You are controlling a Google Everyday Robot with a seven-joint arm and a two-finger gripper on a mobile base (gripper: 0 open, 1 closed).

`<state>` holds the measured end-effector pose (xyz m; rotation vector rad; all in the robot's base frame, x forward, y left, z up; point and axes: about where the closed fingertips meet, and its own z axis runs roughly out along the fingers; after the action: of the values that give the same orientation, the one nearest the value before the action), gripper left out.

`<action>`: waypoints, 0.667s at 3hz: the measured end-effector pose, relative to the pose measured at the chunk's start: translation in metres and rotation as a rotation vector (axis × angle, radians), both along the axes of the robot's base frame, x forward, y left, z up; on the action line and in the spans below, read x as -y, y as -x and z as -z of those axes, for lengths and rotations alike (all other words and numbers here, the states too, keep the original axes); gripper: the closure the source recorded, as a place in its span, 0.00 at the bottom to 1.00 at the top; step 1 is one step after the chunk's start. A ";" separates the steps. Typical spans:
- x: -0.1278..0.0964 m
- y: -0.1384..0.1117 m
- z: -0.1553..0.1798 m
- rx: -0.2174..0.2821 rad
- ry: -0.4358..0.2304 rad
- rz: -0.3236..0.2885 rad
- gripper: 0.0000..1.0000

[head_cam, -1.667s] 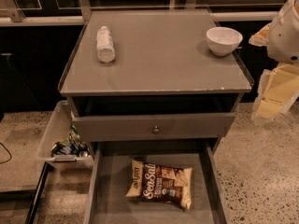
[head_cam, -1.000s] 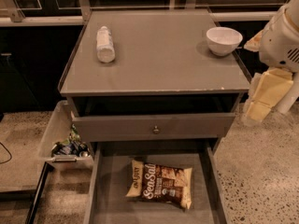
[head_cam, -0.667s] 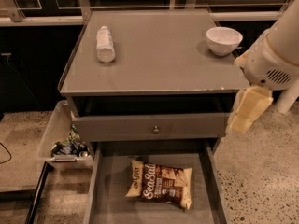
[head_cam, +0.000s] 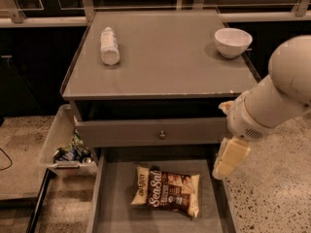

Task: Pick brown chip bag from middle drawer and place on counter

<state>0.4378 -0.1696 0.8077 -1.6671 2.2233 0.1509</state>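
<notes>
claw (head_cam: 227, 160) lowered nr drawer (head_cam: 115, 191), "sea salt" bag (head_cam: 167, 191)

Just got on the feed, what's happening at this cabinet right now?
The robot arm reaches in from the right, and its gripper hangs by the right edge of the open drawer, apart from the chip bag. The bag lies flat on the drawer floor, not yet picked up. On the counter above, a white bottle lies on its side at the left and a white bowl stands at the right.
</notes>
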 end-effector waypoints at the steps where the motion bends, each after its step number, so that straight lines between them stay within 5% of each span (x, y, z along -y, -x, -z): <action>1: 0.007 0.006 0.097 -0.031 -0.031 -0.089 0.00; 2: 0.007 0.006 0.097 -0.031 -0.031 -0.089 0.00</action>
<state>0.4315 -0.1765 0.7108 -1.7593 2.1589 0.2340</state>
